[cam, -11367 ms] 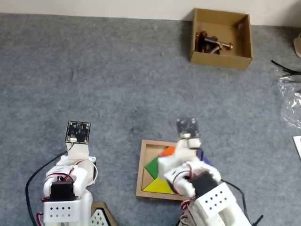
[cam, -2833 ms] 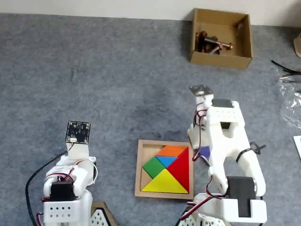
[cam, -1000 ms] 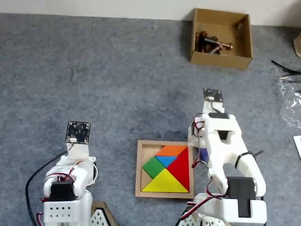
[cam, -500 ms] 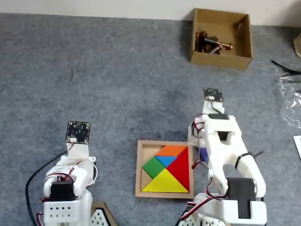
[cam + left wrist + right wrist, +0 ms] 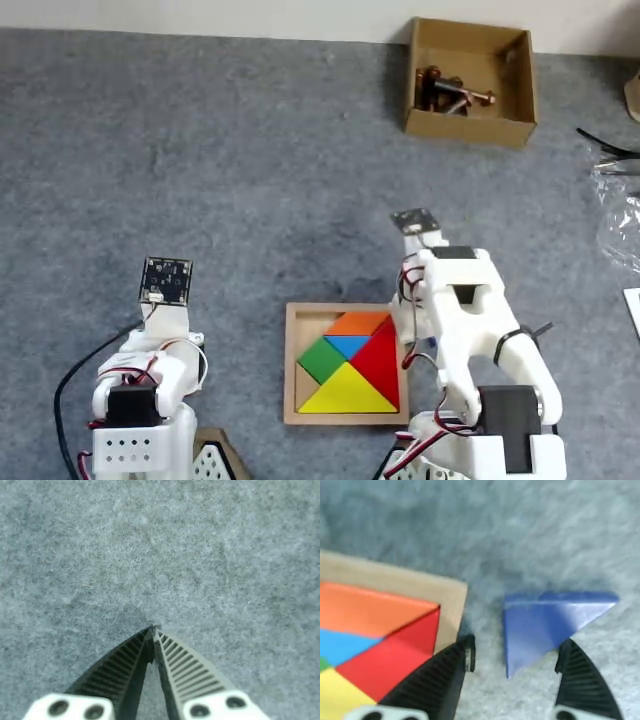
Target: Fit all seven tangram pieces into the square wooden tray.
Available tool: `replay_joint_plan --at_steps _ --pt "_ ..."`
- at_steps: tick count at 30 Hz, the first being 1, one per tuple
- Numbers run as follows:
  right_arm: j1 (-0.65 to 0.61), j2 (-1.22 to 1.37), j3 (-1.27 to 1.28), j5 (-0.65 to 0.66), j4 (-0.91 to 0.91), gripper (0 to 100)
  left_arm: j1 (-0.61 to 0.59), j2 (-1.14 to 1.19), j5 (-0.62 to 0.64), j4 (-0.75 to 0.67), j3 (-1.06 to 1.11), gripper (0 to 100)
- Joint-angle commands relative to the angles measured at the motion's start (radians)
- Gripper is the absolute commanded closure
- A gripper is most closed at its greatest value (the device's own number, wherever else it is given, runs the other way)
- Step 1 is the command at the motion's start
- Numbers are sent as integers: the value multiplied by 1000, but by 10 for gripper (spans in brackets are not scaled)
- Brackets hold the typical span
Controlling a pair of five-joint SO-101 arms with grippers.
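Observation:
The square wooden tray (image 5: 291,365) lies on the grey carpet between the two arms, holding orange (image 5: 360,323), light blue, green (image 5: 320,358), red (image 5: 380,350) and yellow (image 5: 345,393) pieces. In the right wrist view a dark blue triangle (image 5: 545,620) lies flat on the carpet just outside the tray's edge (image 5: 420,587). My right gripper (image 5: 516,650) is open and straddles the triangle's lower tip, one finger (image 5: 452,667) close against the tray's outer edge. My left gripper (image 5: 152,629) is shut on nothing above bare carpet. The left arm (image 5: 150,385) stands left of the tray.
A cardboard box (image 5: 470,125) with copper-coloured metal parts sits at the far right back. A clear plastic bag (image 5: 620,215) and black cables lie at the right edge. Open carpet stretches behind and left of the tray.
The right arm has swung left and drawn back a little over the blue triangle. The tray has slid slightly left and toward the arms. The left arm has not moved.

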Motion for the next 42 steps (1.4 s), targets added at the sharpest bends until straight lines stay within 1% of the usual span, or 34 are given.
replay_joint_plan --at_steps 1,7,16,18,23,26,28,35,40,42 --pt "-35 13 25 43 64 742 -10 2 5 5 21 995" --pt "-35 13 27 106 120 742 -10 2 5 5 21 995" --pt "-33 4 19 107 124 742 -10 2 5 5 21 995" --pt "-33 2 13 106 173 742 -10 2 5 5 21 995" --pt "-31 -53 -137 101 306 742 -10 2 5 5 21 995" --pt "-30 -120 -196 48 321 742 -10 2 5 5 21 995" --pt "-30 -148 -225 37 321 742 -10 2 5 5 21 995" --pt "-8 -153 -239 14 156 743 -10 2 5 5 21 995" --pt "90 -153 -232 -149 62 743 -10 2 5 5 21 995" --pt "117 -154 -199 -195 -5 743 -10 2 5 5 21 995"
